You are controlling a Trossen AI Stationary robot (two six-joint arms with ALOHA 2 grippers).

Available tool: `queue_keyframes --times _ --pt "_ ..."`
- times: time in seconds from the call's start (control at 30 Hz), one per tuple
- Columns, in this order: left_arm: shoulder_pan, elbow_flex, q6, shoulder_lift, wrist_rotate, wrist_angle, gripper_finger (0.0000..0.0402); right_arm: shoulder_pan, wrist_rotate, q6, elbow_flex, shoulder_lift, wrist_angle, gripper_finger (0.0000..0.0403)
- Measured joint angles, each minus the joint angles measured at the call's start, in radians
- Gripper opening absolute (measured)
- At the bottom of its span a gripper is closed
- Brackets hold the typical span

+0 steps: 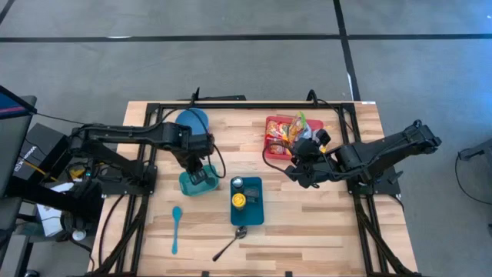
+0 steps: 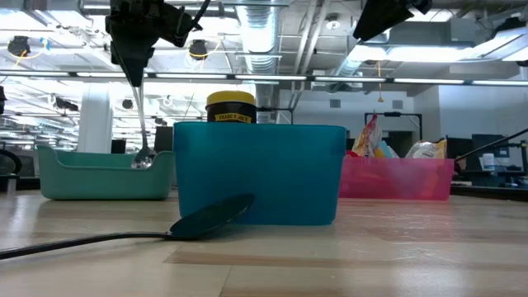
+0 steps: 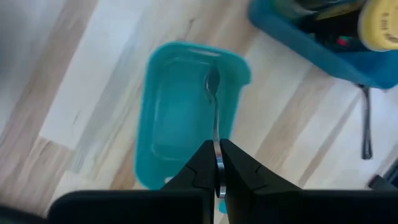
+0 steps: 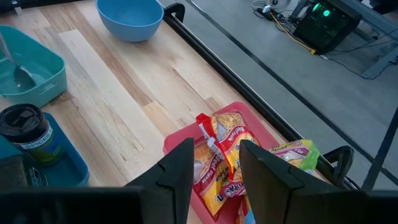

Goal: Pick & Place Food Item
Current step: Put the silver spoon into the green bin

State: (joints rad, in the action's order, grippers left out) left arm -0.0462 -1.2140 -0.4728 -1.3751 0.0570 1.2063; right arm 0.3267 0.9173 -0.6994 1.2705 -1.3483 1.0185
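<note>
The left tool (image 3: 217, 171) is clamped shut on the handle of a metal spoon (image 3: 214, 106), which hangs straight down with its bowl just inside the teal tray (image 3: 165, 118) directly beneath the tool. Beside that tray stands a blue bin (image 1: 252, 208) holding a yellow-lidded jar (image 1: 239, 201) and a dark-lidded one (image 4: 25, 127); a second, dark spoon (image 2: 165, 231) lies on the table (image 1: 323, 231) just in front of the bin. The right tool (image 4: 214, 162) hovers with its fingers (image 4: 180, 168) partly apart and nothing between them, directly above the red tray (image 4: 180, 143) of snack packets (image 4: 227, 152). A blue bowl (image 4: 129, 15) sits farther off.
</note>
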Motion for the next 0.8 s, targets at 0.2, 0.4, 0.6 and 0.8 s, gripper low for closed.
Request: queue_keyframes --times 0.2,0.4,0.6,0.8 --pt "0.009 0.000 0.020 -0.001 0.003 -0.036 0.0004 0.000 0.000 -0.002 0.000 0.000 0.002 0.0122" --pt "0.013 0.000 0.047 -0.001 0.006 -0.064 0.0004 0.000 -0.003 -0.008 0.000 0.000 0.002 0.0122" --pt "0.025 0.000 0.001 -0.001 0.012 -0.067 0.0004 0.000 -0.030 -0.009 0.000 0.000 0.002 0.0122" --pt "0.047 0.000 -0.081 -0.001 0.009 -0.044 0.0005 0.000 -0.033 -0.008 0.000 0.000 0.001 0.0122"
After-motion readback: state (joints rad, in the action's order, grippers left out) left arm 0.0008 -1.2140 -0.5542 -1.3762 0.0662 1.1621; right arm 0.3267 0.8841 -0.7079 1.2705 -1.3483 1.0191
